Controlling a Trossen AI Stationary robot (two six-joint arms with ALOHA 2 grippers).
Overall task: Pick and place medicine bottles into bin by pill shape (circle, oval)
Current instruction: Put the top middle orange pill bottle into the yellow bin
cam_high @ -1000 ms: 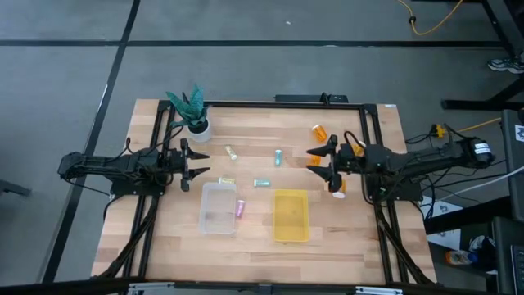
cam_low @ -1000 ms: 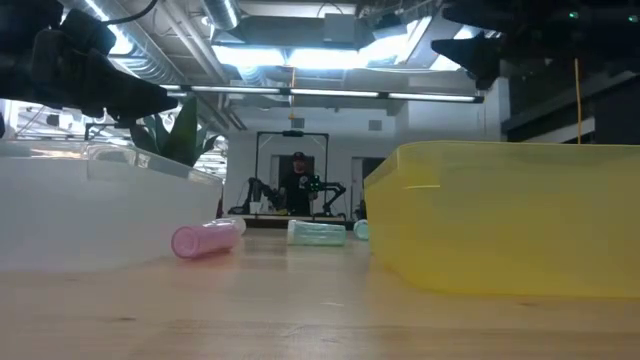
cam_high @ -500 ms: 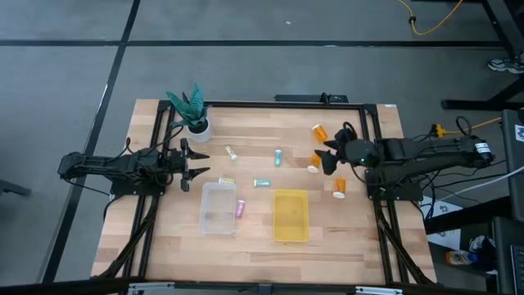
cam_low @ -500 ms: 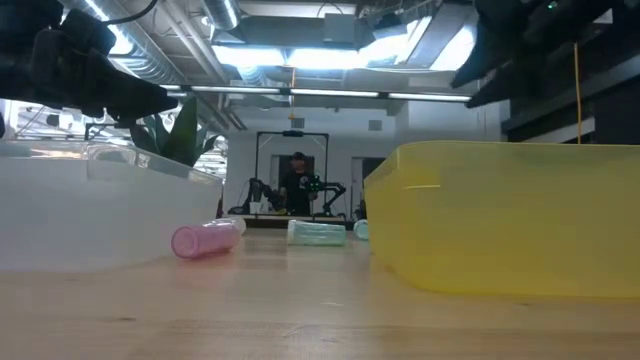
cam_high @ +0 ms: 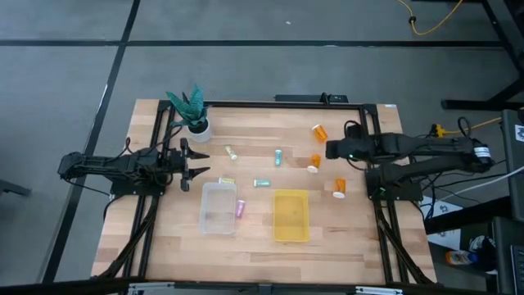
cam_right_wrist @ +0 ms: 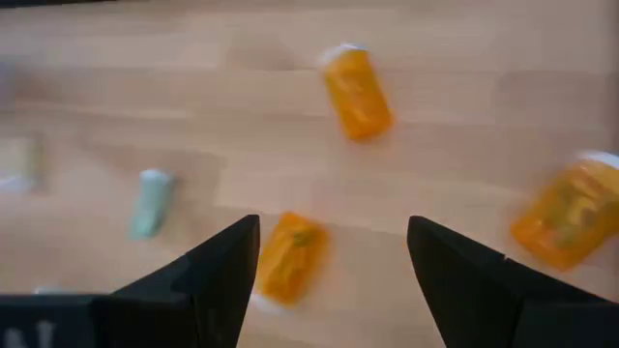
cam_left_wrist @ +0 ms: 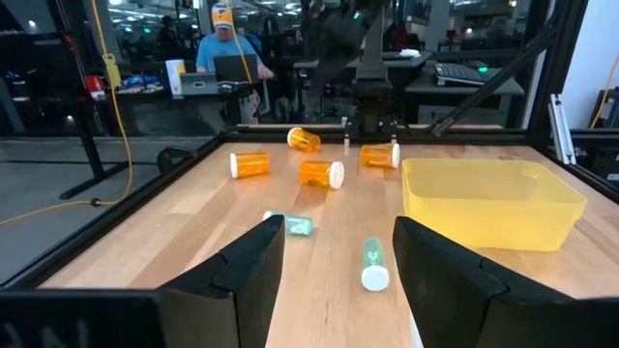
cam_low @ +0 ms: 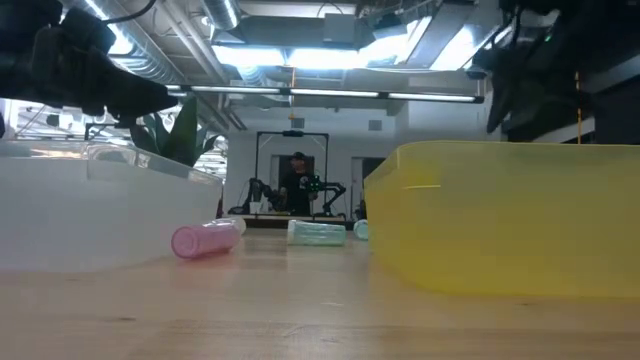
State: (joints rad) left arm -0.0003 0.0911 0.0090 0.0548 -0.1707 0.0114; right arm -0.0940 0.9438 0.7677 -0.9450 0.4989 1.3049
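Overhead — right fingers (cam_right_wrist: 334, 266) apart, orange bottle (cam_right_wrist: 290, 256) below

No text, label, brand, number or sign can be read anywhere: the medicine bottles (cam_left_wrist: 321, 173) show no legible print, nor do the bins.

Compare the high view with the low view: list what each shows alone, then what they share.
Only the high view: the orange bottles, the potted plant's pot, both arms whole, and the right gripper open beside an orange bottle.
Only the low view: the room behind and a person.
Both: the pink bottle, clear bin and yellow bin.
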